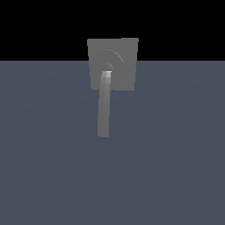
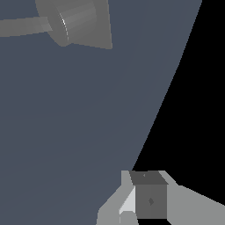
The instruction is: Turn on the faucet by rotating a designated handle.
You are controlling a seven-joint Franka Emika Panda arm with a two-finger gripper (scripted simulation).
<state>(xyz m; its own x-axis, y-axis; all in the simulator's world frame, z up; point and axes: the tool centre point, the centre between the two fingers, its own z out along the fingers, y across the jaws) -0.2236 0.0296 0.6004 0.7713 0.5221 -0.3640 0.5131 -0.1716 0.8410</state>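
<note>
Grey finger parts of the gripper point(image 2: 145, 206) fill the nearest edge of the wrist view, a dark block between paler sides; whether its jaws stand apart or together cannot be told, since the tips are cut off. Nothing is held between them as far as can be seen.

In the exterior view, the handle point(image 1: 104, 107) is a slim grey bar, pale at its root, running from the plate's centre toward 6 o'clock, its free end well out over the blue-grey floor point(image 1: 176, 154). Behind its root spreads the square plate of the faucet point(image 1: 123, 57), standing at 12 o'clock with faint rings on its face. The arm does not appear in that view.

In the wrist view the faucet point(image 2: 85, 22) and its bar point(image 2: 22, 26) lie far from the fingers, so the arm seems to be hanging well apart from the fixture, camera angled across the floor toward it.

The likely risk is a poor approach: coming in against the plate or near the root of the bar would give little leverage, and a glancing touch near the tip could slip off without turning it.
</note>
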